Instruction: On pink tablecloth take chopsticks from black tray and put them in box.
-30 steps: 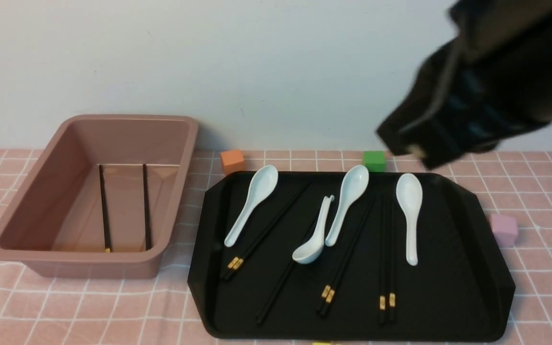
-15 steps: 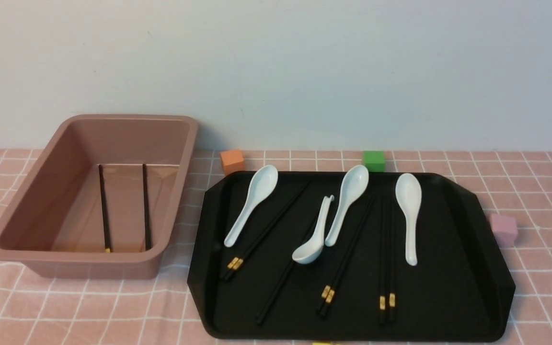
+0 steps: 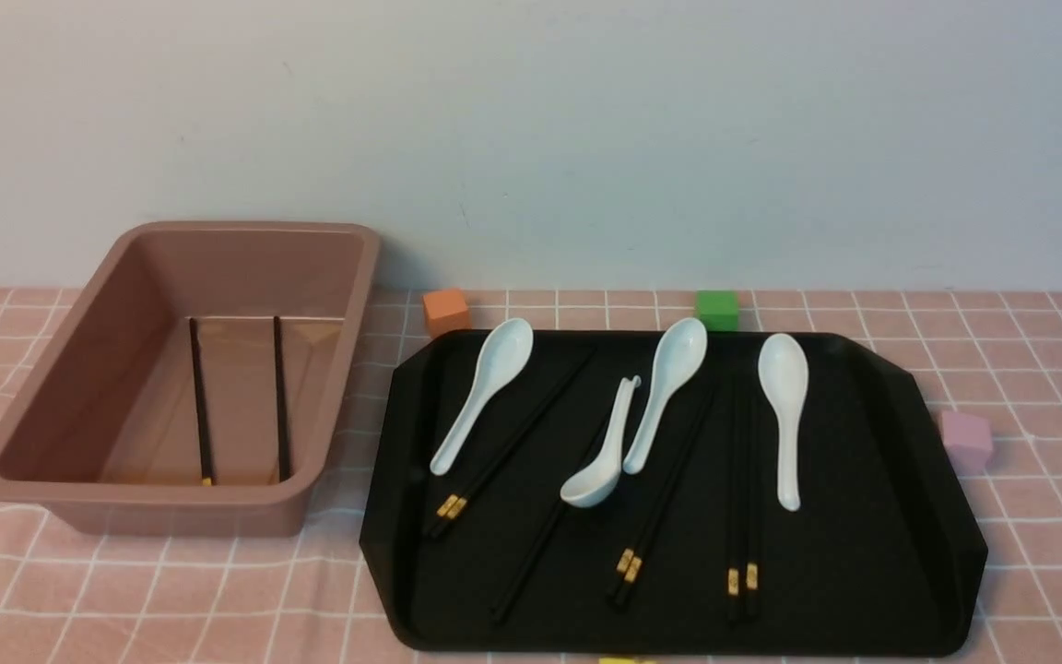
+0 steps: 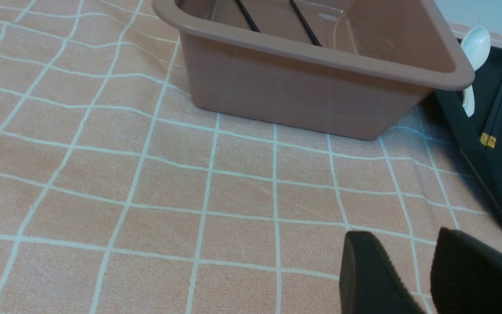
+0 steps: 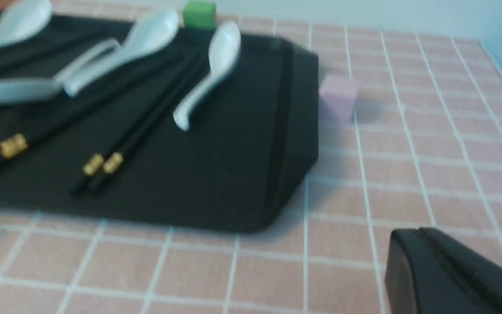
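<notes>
The black tray (image 3: pixel 863 553) lies on the pink tablecloth (image 3: pixel 171 590) at the right. On it lie three pairs of chopsticks (image 3: pixel 741 516) and a single one, among white spoons (image 3: pixel 784 397). The box (image 3: pixel 144 491) stands to the left with two chopsticks (image 3: pixel 280 397) on its floor. Neither arm shows in the front view. In the left wrist view my left gripper (image 4: pixel 401 235) is open and empty, low over the cloth near the box (image 4: pixel 303 91). In the right wrist view my right gripper (image 5: pixel 412 240) is shut and empty, over the cloth beside the tray (image 5: pixel 233 165).
An orange cube (image 3: pixel 446 309) and a green cube (image 3: pixel 717 308) sit behind the tray. A pink cube (image 3: pixel 966 439) sits at its right side. A yellow cube (image 3: pixel 625 660) peeks in at the front edge. A pale wall runs behind the table.
My right arm, high at the upper right a second ago, has dropped out of the front view. Nothing on the tray or in the box has moved.
</notes>
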